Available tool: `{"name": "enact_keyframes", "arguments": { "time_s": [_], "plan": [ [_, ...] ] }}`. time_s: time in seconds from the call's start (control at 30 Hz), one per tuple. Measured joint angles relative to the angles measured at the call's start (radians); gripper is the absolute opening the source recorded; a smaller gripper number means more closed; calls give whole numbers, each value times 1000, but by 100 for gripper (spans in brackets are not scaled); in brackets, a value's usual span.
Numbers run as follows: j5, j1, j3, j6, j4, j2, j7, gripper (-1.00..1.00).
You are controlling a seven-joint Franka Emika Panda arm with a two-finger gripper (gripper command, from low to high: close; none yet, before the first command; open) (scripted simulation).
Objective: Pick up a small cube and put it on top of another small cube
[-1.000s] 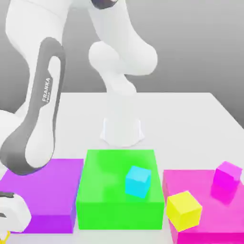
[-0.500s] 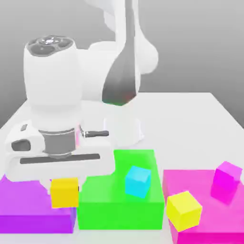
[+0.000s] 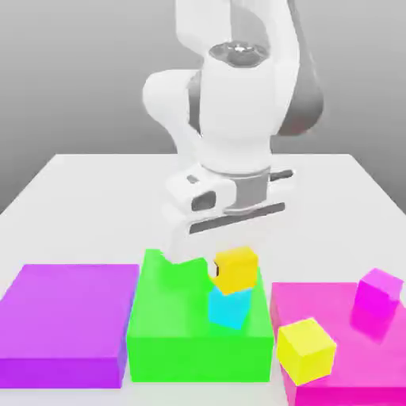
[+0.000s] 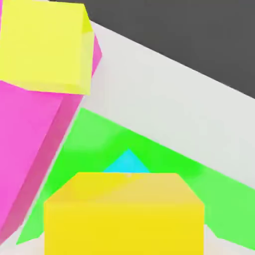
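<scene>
Exterior view: fingers hold the deep yellow-orange plain cube, directly beneath them the small cyan cube. Square the faces, lower gently, release only once seated.

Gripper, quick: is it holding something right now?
Gripper: shut on the small deep yellow-orange cube, right above the small cyan cube.

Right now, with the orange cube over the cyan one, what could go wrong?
The orange cube sits turned and offset on the cyan cube, so it may tip off on release. A fall could send it down the green block. The gripper could nudge the stack when it lifts.
</scene>
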Motion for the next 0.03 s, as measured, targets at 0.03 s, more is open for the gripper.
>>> {"name": "enact_keyframes", "arguments": {
  "time_s": [0.03],
  "plan": [
    [0,0,0,0,0,0,0,100]
  ]
}}
